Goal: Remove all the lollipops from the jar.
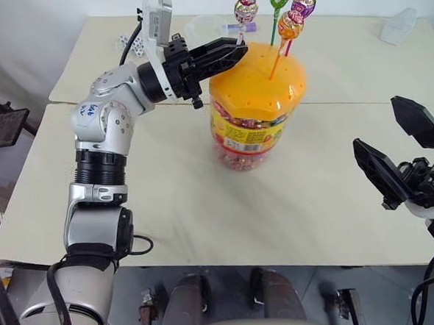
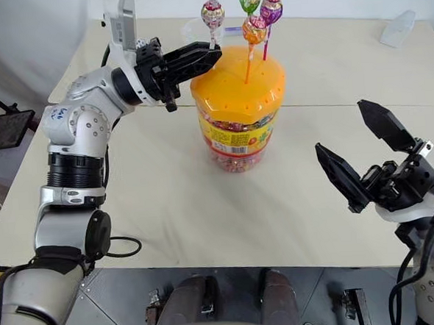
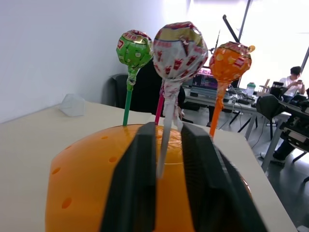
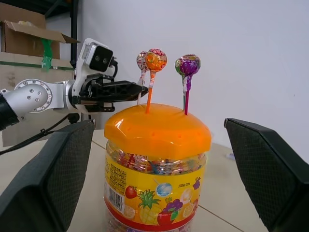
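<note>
Left gripper has its jaws slightly open around the white stick of the pink lollipop, at the lid's 10 o'clock, probably for a straight pull. Jar sits mid-table with all four lollipops in its lid. Right gripper waits at the jar's 4 o'clock, jaws wide and empty.

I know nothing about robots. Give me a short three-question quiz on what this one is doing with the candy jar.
1. True or false: all four lollipops stand in the jar's orange lid.
2. Which lollipop's stick is between the left gripper's jaws?
A. green
B. pink and white
C. orange
3. Fill in: the right gripper's jaws are ____.

Key:
1. True; the green lollipop, orange lollipop, purple lollipop and pink and white lollipop all stand there.
2. B
3. open
</note>
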`<state>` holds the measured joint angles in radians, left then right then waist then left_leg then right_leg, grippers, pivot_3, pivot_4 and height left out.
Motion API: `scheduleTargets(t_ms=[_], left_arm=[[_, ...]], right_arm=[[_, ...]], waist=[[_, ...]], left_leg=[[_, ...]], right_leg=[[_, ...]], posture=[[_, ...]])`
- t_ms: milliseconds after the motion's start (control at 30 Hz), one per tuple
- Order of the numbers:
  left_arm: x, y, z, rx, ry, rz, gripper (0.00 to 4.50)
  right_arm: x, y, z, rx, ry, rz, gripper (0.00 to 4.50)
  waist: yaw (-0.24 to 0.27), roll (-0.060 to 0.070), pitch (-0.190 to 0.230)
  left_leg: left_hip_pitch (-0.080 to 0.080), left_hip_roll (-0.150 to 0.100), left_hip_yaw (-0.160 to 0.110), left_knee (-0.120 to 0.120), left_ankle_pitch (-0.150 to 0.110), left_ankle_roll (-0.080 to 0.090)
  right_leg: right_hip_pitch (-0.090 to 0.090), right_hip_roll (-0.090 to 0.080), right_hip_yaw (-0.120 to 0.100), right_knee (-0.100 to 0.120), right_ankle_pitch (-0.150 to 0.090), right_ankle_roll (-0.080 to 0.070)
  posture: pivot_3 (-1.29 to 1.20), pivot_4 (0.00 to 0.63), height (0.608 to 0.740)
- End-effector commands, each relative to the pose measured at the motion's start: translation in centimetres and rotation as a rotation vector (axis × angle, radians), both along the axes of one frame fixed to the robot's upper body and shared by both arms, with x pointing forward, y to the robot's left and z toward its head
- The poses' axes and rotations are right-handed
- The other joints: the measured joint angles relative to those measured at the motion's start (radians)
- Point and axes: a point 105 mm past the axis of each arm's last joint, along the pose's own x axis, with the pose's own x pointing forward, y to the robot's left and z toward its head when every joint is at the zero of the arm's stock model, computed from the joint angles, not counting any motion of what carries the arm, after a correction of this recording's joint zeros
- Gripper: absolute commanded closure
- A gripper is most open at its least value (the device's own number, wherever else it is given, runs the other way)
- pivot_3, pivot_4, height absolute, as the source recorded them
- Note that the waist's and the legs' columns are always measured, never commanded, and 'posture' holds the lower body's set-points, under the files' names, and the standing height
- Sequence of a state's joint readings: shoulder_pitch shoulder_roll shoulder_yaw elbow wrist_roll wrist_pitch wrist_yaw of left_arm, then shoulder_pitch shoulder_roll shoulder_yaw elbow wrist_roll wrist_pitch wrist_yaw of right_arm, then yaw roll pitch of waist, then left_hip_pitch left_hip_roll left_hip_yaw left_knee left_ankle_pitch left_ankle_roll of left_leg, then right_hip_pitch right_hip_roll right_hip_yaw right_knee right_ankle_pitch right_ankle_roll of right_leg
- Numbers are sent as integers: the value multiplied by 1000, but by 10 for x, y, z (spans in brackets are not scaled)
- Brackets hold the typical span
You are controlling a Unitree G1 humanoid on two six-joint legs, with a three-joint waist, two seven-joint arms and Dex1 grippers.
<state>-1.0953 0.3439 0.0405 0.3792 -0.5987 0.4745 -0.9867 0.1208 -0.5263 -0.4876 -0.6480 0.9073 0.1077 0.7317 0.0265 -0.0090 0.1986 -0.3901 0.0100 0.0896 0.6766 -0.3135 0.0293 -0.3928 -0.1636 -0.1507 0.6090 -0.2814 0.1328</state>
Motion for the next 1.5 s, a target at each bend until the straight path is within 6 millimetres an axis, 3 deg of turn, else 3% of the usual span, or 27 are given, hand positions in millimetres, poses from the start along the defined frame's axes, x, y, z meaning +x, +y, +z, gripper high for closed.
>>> scheduleTargets(t_ms=[33,133,200,300,367,400,567,733,833,1067,1233,1300,1500], left_arm=[[-8,11,31,-155,-51,-39,4474],[-12,47,61,-444,8,-80,4474],[-3,75,58,-499,52,22,4474],[9,109,26,-352,88,244,4474],[13,135,-24,-99,180,425,4474],[10,147,-47,23,223,490,4474],[-21,205,-109,339,399,742,4474],[-65,209,-159,544,534,714,4474],[-70,220,-172,588,537,760,3796],[-65,219,-160,526,440,686,1764],[-65,207,-99,220,189,506,284],[-68,203,-74,98,141,443,284],[-72,178,-33,-62,40,274,284]], right_arm=[[-6,11,11,-8,-69,34,0],[-5,20,15,-10,-86,97,0],[-6,37,10,-124,-78,195,0],[-8,58,5,-265,-88,341,0],[-9,63,2,-315,-70,435,0],[-9,64,-1,-341,-54,471,0],[-4,53,-28,-452,50,550,0],[8,42,-37,-477,90,522,0],[14,37,-35,-474,93,489,0],[19,33,-18,-401,77,429,0],[27,40,14,-237,13,372,0],[36,45,29,-159,-8,338,0],[75,78,49,-146,83,281,0]], waist=[[0,0,0],[-4,0,0],[-8,0,0],[-19,1,0],[-27,1,0],[-27,1,0],[-7,-7,3],[2,-6,4],[1,-6,4],[-3,-4,4],[-3,-5,4],[-5,-5,4],[-18,-4,4]], left_leg=[[0,0,0,0,0,0],[0,1,0,0,0,0],[0,2,-2,0,0,0],[3,1,-4,-1,0,0],[6,1,-3,-3,-1,0],[6,1,-3,-4,-1,0],[1,4,-3,0,-2,-1],[1,5,-5,4,-7,2],[2,5,-3,4,-7,2],[3,6,1,3,-8,0],[3,6,3,4,-8,1],[3,7,3,4,-8,1],[3,6,3,4,-8,1]], right_leg=[[0,0,0,0,0,0],[0,0,0,0,0,0],[-1,0,1,1,0,0],[-1,0,3,2,0,0],[0,0,5,3,0,0],[-1,0,5,3,0,0],[-2,0,3,2,0,0],[0,-1,7,0,1,1],[-1,-1,11,0,1,1],[-4,0,14,2,1,1],[-5,0,15,2,1,1],[-5,1,15,3,1,1],[-6,1,16,5,1,1]], posture=[[0,150,740],[0,150,740],[0,150,740],[0,150,740],[0,150,740],[0,150,740],[0,150,740],[0,150,740],[0,150,740],[0,150,740],[0,150,740],[0,150,740],[0,150,740]])
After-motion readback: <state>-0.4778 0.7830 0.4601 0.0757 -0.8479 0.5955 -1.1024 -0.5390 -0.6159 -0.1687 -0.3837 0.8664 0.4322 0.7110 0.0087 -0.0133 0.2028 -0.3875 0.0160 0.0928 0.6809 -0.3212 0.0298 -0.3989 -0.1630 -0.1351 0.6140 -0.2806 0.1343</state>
